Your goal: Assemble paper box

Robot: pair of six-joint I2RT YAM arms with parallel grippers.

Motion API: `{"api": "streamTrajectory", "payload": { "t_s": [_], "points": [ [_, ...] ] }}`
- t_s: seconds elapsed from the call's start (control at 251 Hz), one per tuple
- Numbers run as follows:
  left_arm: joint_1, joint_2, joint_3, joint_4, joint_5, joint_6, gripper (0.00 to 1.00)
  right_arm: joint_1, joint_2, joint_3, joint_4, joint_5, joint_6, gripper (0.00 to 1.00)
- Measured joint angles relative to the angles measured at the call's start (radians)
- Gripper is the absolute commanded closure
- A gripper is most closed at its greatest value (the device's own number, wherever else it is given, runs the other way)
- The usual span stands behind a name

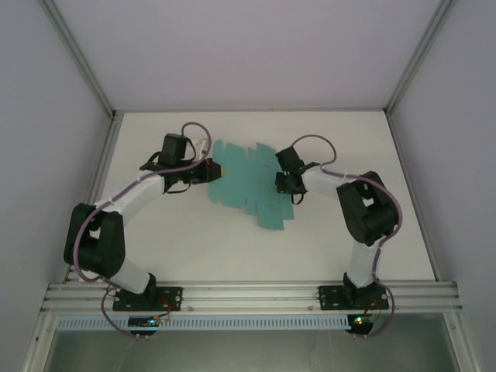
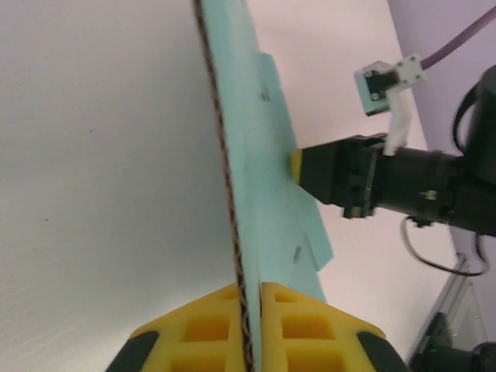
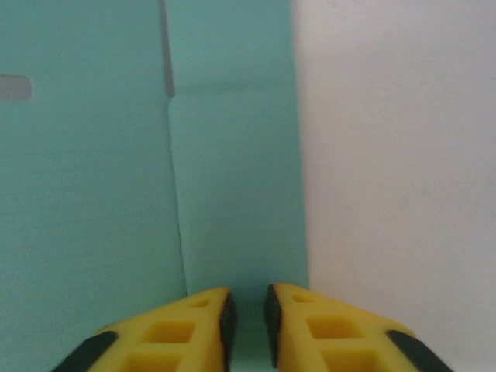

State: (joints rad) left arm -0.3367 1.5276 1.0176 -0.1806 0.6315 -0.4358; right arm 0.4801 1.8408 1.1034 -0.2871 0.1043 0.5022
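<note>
From their near mounts both arms bend inward over the tabletop (image 1: 194, 248). The left pincer (image 2: 249, 314) is pressed together on the left edge of the paper box (image 1: 246, 180). The right pincer (image 3: 248, 310), slightly spread, touches its right side, holding nothing. The box is mid-tabletop, its left side held up, still unfolded, so assembly looks barely begun.

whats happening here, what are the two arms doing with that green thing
Two robot arms are working on a teal paper box, at this point a flat die-cut sheet unfolded, its left edge held up above the white table. The left gripper is shut on the sheet's left edge, pinching the card between its fingers. The right gripper is down at the sheet near its right side, jaws slightly apart and gripping nothing. No flap looks folded up yet.
</note>
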Motion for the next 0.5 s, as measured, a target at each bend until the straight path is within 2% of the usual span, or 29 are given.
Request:
{"api": "streamTrajectory", "payload": {
  "t_s": [0.128,0.243,0.379,0.499],
  "points": [
    [0.004,-0.039,-0.079,0.103,0.048,-0.002,1.0,-0.046,-0.135,-0.074,-0.064,-0.059,-0.058,0.31],
    [0.021,-0.123,-0.165,0.266,0.137,-0.033,1.0,-0.141,-0.34,-0.132,-0.071,-0.187,-0.123,0.14],
    [0.051,-0.225,-0.231,0.483,0.215,-0.1,1.0,-0.291,-0.584,-0.194,-0.007,-0.405,-0.19,0.11],
    [0.062,-0.297,-0.251,0.631,0.264,-0.163,1.0,-0.394,-0.697,-0.246,0.048,-0.592,-0.216,0.12]
  ]
}}
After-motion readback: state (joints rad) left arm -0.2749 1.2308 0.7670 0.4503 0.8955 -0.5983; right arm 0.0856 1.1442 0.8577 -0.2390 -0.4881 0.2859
